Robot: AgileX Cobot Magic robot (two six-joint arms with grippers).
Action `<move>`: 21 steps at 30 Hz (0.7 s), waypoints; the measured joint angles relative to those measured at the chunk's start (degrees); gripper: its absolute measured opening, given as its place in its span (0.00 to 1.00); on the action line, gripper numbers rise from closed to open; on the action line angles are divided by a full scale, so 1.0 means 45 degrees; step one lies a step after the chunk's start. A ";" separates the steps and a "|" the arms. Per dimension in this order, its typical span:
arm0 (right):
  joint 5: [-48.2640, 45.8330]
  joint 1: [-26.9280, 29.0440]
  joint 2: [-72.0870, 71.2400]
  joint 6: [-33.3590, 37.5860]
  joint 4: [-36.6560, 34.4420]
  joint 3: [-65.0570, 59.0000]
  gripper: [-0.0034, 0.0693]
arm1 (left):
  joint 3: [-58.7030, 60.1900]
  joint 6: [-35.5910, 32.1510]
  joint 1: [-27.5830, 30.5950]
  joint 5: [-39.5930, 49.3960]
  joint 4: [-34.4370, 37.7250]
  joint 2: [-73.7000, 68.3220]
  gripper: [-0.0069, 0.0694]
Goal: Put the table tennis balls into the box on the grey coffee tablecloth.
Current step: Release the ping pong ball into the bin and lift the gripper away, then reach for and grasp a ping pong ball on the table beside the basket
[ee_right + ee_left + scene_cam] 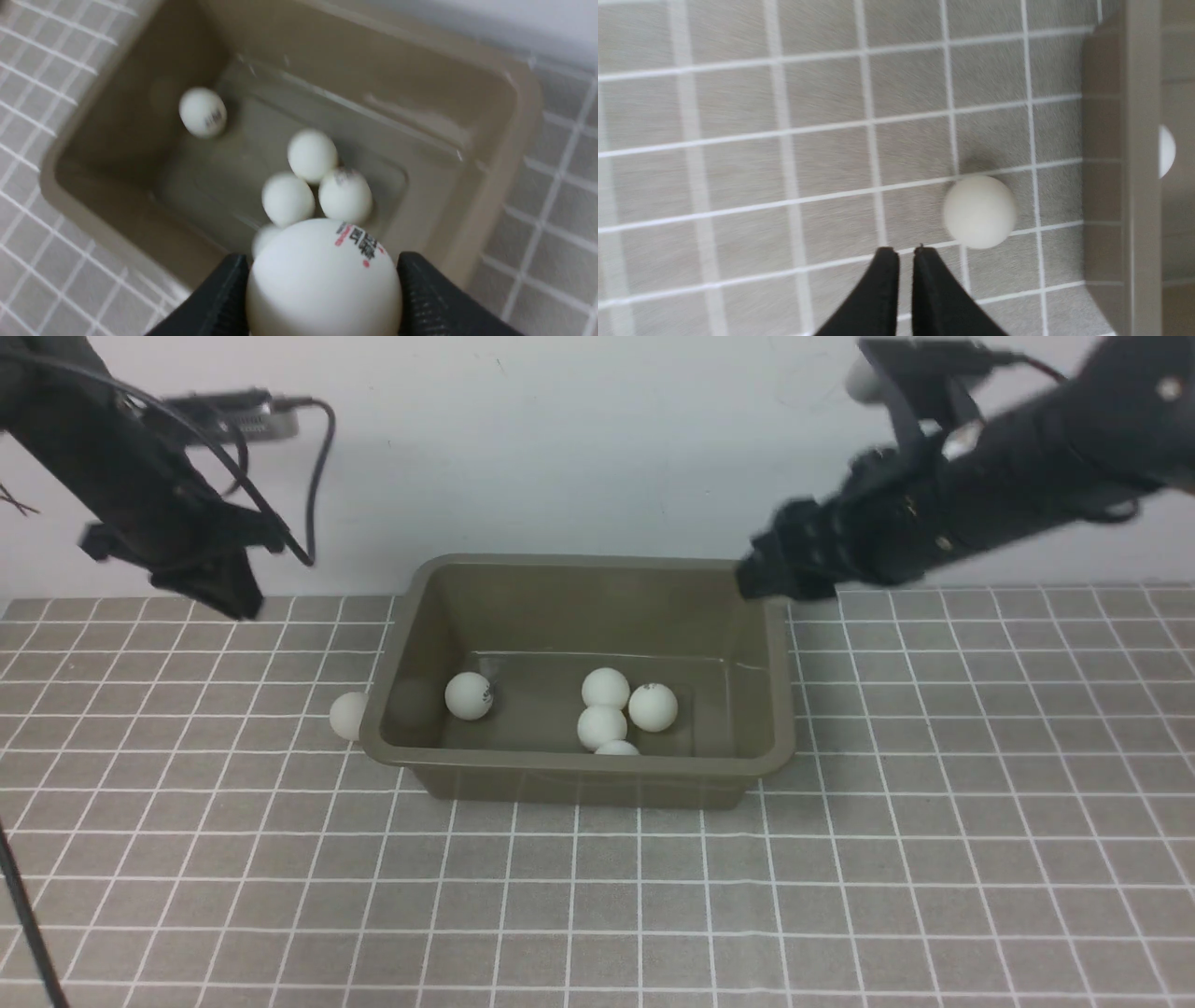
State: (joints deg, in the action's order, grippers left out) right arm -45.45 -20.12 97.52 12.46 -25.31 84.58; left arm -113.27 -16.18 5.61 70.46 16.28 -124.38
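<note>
The olive-brown box stands on the grey coffee tablecloth with several table tennis balls inside. One more ball lies on the cloth just left of the box's left wall. My left gripper hovers back left of it. In the left wrist view the gripper is shut and empty, just short of that ball beside the box rim. My right gripper hangs over the box's back right corner. It is shut on a logo-printed ball above the box.
A white wall rises right behind the box. A black cable loops off the left arm. The cloth stretches wide in front of and to both sides of the box.
</note>
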 joint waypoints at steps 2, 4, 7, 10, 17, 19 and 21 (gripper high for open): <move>-0.0652 -0.0032 0.1148 0.0000 -0.0055 0.1631 0.61 | 0.0000 -0.0154 -0.0175 -0.0014 0.0265 -0.0638 0.27; -0.1278 -0.0032 0.1874 -0.0028 -0.0055 0.2403 0.69 | 0.0000 -0.0184 -0.0353 -0.0024 0.0321 -0.1072 0.39; -0.2398 -0.0032 0.2684 -0.0146 -0.0043 0.3580 0.80 | 0.0000 -0.0184 -0.0604 -0.0041 0.0337 -0.1586 0.60; -0.3379 -0.0059 0.2861 -0.0213 0.0190 0.4458 0.86 | 0.0000 -0.0184 -0.0856 -0.0060 0.0348 -0.1928 0.76; -0.4853 -0.0058 0.1960 -0.0242 0.1594 0.5033 0.81 | 0.0000 -0.0171 -0.1112 -0.0069 -0.0204 -0.2441 0.76; -0.5387 -0.0058 0.1485 -0.0356 0.2096 0.5044 0.76 | -0.0024 -0.0171 -0.1112 -0.0069 -0.0580 -0.2466 0.54; -0.5743 -0.0058 0.1016 -0.0669 0.2880 0.5044 0.71 | -0.0290 -0.0092 -0.1112 -0.0069 -0.1022 -0.2466 0.55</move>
State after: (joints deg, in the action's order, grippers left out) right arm -71.29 -20.38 102.09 9.45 -12.35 107.28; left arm -114.58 -16.60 0.60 70.15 11.68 -135.48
